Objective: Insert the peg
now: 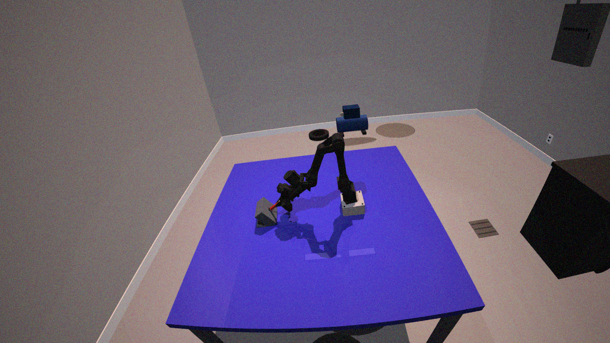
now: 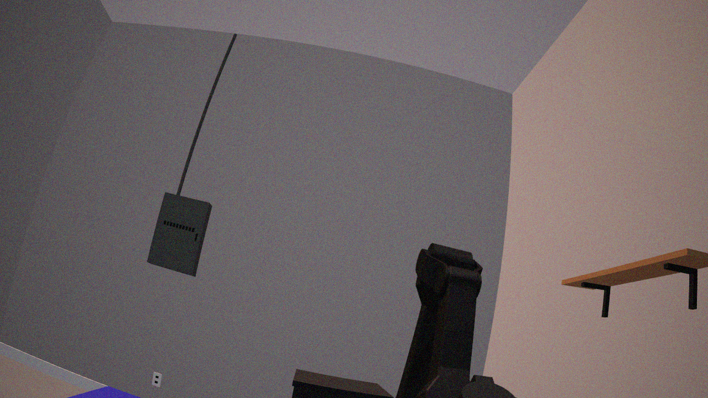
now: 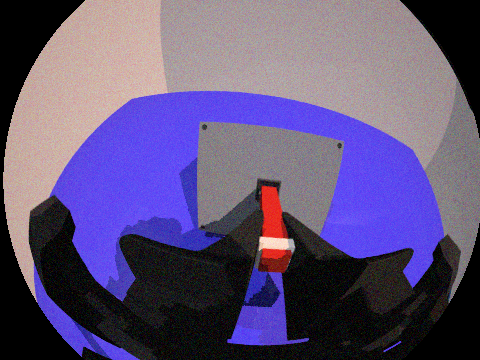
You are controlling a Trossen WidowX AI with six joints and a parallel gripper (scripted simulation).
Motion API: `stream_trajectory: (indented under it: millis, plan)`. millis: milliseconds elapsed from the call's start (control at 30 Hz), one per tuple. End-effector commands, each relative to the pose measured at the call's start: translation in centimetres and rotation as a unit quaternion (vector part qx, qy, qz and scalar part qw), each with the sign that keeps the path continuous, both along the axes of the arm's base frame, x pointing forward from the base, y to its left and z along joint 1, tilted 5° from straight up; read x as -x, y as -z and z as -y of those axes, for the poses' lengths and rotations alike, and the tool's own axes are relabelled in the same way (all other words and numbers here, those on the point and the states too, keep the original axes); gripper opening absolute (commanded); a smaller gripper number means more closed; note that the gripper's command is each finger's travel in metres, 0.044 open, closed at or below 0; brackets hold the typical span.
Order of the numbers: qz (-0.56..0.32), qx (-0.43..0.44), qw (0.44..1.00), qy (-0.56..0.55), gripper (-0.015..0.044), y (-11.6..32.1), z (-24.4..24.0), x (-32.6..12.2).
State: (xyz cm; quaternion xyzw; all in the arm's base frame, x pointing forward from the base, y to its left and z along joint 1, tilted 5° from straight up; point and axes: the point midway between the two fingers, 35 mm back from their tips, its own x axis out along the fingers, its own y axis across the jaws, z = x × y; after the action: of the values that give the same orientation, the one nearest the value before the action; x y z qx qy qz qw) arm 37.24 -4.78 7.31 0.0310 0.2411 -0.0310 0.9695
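On the left the blue table [image 3: 120,160] is showing, then the grey sloped panel [image 3: 227,160] sitting on it. Dead centre, the claw [image 3: 275,260] is pinching the red peg [image 3: 271,216] near its white-banded back end, and the front tip is meeting the hole [image 3: 268,183]. It's looking stiff, light and flat-sided, so gripping the flats should be stopping any twist.

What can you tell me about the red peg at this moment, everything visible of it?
The peg is a slim red bar with flat sides and a white band near its back end. It looks rigid, with a matte finish. The tool is shut on it near the banded end. It points away from the wrist camera, its far tip at the dark hole in the grey sloped panel. How deep it sits cannot be told.
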Motion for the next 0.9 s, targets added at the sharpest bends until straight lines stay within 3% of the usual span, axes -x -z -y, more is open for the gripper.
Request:
stream_trajectory:
  millis: [0,867]
  plan:
    - [0.0,0.0,1.0,0.0,0.0,0.2,0.0,-0.3]
    - [0.0,0.0,1.0,0.0,0.0,0.9,0.1,-1.6]
